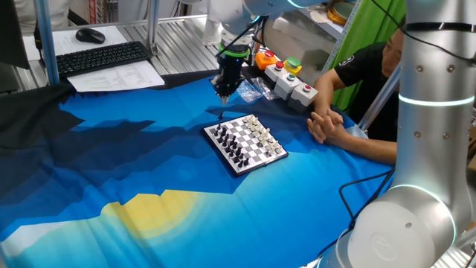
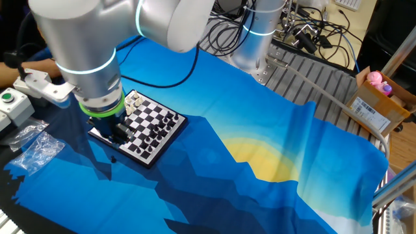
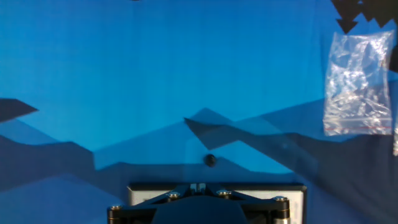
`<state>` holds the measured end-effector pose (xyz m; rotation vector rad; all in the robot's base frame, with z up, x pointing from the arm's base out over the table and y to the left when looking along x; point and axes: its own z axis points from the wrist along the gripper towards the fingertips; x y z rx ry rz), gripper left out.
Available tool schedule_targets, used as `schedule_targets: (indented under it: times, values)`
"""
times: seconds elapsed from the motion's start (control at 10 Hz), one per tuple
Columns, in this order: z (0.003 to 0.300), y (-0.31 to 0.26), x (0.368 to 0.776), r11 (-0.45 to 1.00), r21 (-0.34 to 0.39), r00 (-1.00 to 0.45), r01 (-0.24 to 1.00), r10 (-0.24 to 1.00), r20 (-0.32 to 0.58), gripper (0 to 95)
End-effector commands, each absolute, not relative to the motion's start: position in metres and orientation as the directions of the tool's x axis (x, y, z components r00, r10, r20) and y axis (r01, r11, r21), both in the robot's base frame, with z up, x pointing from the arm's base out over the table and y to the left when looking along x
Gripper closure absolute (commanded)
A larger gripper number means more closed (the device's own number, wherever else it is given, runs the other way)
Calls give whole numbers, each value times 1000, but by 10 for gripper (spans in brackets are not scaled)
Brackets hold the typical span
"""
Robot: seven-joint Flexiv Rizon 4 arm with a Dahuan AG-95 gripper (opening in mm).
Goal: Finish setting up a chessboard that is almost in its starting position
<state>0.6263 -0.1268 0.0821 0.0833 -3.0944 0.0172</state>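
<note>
The chessboard (image 1: 245,144) lies on the blue cloth with tiny black and white pieces on it; it also shows in the other fixed view (image 2: 156,123). One small dark piece (image 3: 210,160) lies on the cloth just off the board's far edge (image 1: 221,115). My gripper (image 1: 223,93) hangs above the cloth over this loose piece, apart from it. In the hand view its fingertips (image 3: 198,186) stand close together with nothing between them. In the other fixed view the gripper (image 2: 120,133) hides part of the board.
A clear plastic bag (image 3: 357,84) lies on the cloth beyond the piece (image 1: 249,89). A button box (image 1: 286,78) and a person's hands (image 1: 327,123) are right of the board. A keyboard (image 1: 100,58) sits at the back. The lower part of my own silver arm (image 1: 424,149) stands near right.
</note>
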Motion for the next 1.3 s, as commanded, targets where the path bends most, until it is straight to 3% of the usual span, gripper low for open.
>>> schedule_targets:
  times: [0.1,0.4,0.7,1.3]
  values:
    - [81,-128,624,999,-7,-998,-50,-49,48,950]
    - [79,-123,624,999,-2,-997,-54,-53,60,950]
    - [79,-123,624,1000,-11,-990,24,25,136,950]
    - [79,-123,624,1000,13,-992,1,-1,125,950]
